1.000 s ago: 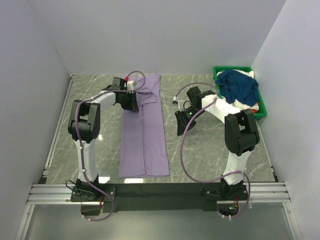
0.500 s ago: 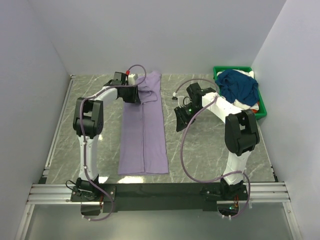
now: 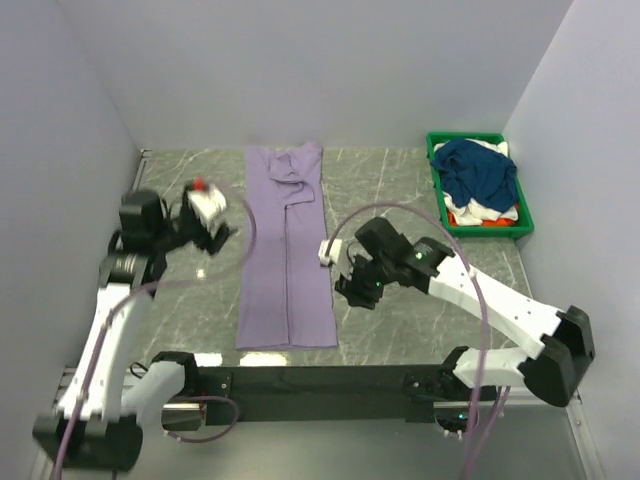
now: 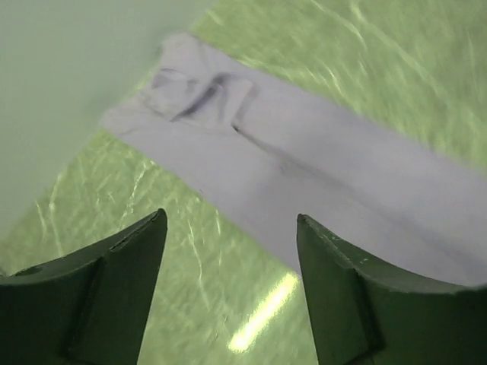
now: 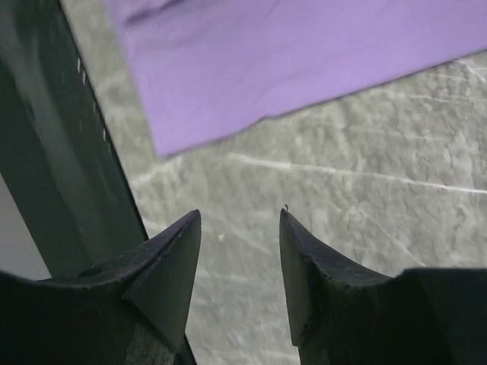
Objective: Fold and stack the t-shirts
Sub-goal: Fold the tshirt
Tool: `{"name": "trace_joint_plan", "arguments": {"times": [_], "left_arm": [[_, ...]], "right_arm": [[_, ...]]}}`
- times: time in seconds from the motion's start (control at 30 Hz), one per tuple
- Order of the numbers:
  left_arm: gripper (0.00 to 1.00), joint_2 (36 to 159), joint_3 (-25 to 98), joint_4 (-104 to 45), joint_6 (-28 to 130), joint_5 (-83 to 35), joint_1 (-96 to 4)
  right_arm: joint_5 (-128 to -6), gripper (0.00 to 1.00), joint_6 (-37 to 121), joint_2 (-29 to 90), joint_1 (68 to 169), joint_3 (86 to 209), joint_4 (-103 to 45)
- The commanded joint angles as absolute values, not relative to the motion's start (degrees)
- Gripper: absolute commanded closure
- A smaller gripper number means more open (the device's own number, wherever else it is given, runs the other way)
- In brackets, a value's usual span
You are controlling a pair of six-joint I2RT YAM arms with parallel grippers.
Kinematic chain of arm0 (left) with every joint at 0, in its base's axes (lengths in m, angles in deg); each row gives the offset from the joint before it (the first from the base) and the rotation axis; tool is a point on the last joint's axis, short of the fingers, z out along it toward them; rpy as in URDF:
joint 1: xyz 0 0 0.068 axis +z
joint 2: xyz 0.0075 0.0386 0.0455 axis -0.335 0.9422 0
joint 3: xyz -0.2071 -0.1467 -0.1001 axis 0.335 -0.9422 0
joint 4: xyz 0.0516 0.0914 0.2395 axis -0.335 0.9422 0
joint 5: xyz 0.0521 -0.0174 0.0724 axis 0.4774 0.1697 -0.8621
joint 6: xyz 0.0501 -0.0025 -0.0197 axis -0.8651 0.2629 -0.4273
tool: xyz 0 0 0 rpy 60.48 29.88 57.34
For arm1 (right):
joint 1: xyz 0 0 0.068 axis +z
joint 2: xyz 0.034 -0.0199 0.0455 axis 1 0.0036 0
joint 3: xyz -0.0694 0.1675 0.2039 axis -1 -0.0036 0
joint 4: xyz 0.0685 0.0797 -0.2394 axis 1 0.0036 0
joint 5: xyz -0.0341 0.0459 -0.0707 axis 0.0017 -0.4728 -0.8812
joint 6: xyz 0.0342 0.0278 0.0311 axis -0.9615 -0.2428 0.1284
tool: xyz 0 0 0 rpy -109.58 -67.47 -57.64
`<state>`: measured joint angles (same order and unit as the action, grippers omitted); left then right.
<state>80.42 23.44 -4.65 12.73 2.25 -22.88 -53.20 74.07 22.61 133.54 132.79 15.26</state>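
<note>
A light lavender t-shirt (image 3: 288,262) lies flat on the table, folded into a long narrow strip running from far to near. It also shows in the left wrist view (image 4: 304,160) and the right wrist view (image 5: 289,61). My left gripper (image 3: 212,238) is open and empty, raised over bare table left of the shirt (image 4: 232,217). My right gripper (image 3: 347,290) is open and empty, just right of the shirt's near half (image 5: 240,213). A navy t-shirt (image 3: 480,170) lies heaped in a green bin on white (image 3: 480,208) and orange (image 3: 462,217) garments.
The green bin (image 3: 436,170) stands at the far right corner. White walls close in the table on three sides. A black rail (image 3: 330,380) runs along the near edge and shows in the right wrist view (image 5: 68,198). Cables loop from both arms.
My left gripper has left the shirt's far end and swung left and nearer, raised. My right arm has stretched nearer and toward the shirt's near right edge.
</note>
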Motion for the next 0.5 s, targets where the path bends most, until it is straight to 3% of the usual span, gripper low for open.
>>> {"name": "trace_joint_plan", "arguments": {"times": [0.0, 0.2, 0.3, 0.47], "left_arm": [[0.27, 74.08, 13.33, 13.51, -12.82, 7.03, -23.18], [0.33, 58.17, -1.0, 34.62, -35.96, 12.04, -23.26], [0.37, 51.75, -4.62, 33.42, -36.13, 13.54, -23.35], [0.41, 57.61, -4.53, 38.5, -47.87, 13.2, -24.05]], "right_arm": [[-61.31, 0.47, 81.0, 20.02, 139.25, 129.92, 13.66], [-65.36, 0.47, 81.63, 22.22, 148.83, 124.13, 6.11], [-66.85, 0.48, 79.78, 22.92, 152.98, 120.26, 0.31], [-71.68, 0.5, 78.81, 24.68, 161.68, 115.33, -7.33]]}}
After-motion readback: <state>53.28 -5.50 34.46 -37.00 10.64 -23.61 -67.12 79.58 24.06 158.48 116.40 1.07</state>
